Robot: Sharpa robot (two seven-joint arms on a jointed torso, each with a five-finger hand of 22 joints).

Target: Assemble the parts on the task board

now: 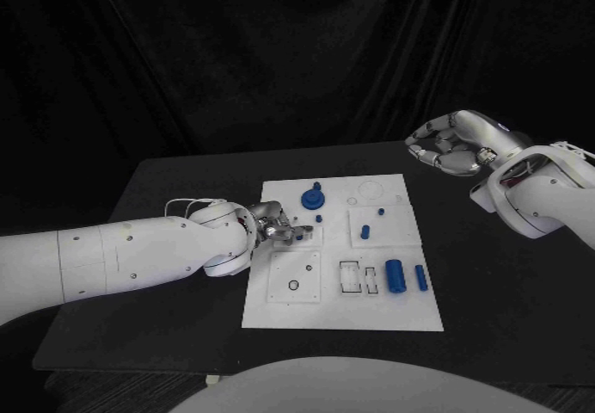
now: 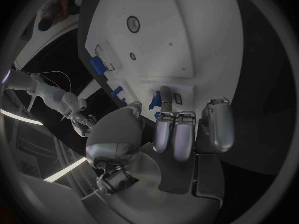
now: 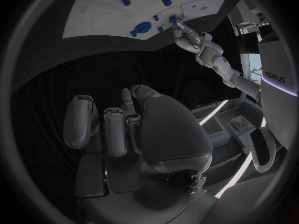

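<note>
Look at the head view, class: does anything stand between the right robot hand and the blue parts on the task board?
Nothing visible does. The right robot hand is raised beyond the task board's far right corner, fingers curled and holding nothing. Only bare black table lies between it and the nearest blue parts.

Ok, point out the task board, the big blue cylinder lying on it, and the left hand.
task board [image 1: 334, 311]: head view, bare white near edge.
big blue cylinder [image 1: 395, 276]: head view, middle of its body.
left hand [image 1: 278, 225]: head view, middle of the hand at the board's left edge.

Curled fingers [image 3: 115, 132] above task board [image 3: 106, 7]
</note>
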